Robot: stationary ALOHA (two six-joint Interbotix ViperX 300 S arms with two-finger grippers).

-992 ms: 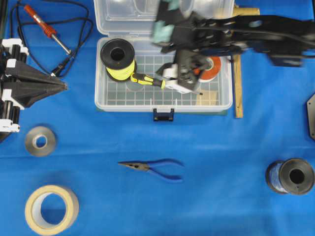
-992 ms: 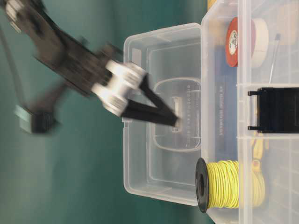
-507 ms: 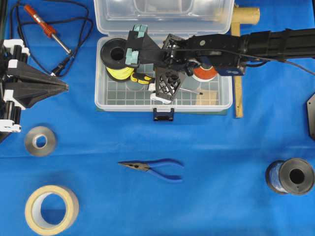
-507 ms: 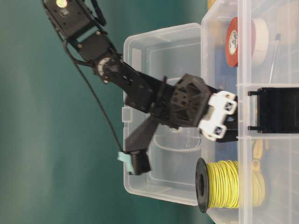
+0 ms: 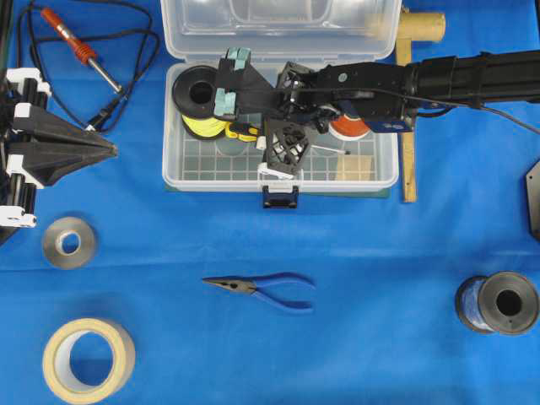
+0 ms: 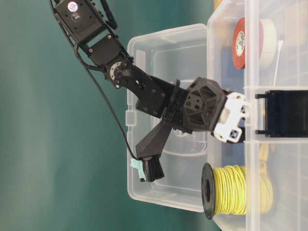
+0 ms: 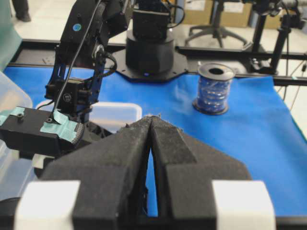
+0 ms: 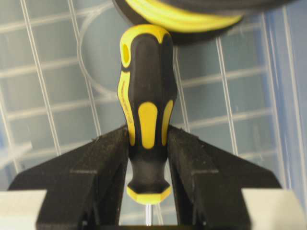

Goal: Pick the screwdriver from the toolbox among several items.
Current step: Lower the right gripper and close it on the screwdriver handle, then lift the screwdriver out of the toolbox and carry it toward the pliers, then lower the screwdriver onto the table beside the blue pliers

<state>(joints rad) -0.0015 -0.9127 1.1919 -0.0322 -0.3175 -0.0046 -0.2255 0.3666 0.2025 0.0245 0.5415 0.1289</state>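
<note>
The right gripper has descended into the toolbox and, having stood wide open above the floor one second ago, now has both jaws drawn in against the flanks of the screwdriver. In the right wrist view the two black fingers press on the lower part of the yellow-and-black handle, with no gap visible on either side; the grasp therefore appears made, and the tool is starting to come up off the gridded floor of the toolbox. Relative to the toolbox, the screwdriver is over the middle of the floor, with the butt of its handle just beside the black spool of yellow wire at the left end, and its thin shaft pointing toward the orange-and-white tape roll and the small wooden block at the right end. The left gripper rests well to the left of the toolbox, fully clenched on nothing. With closure apparently achieved, the pick stage is judged nearly complete; the remaining step is the rest of the vertical lift clear of the toolbox wall. The handle lies close to the spool, so a skewed lift could drag on it.
</note>
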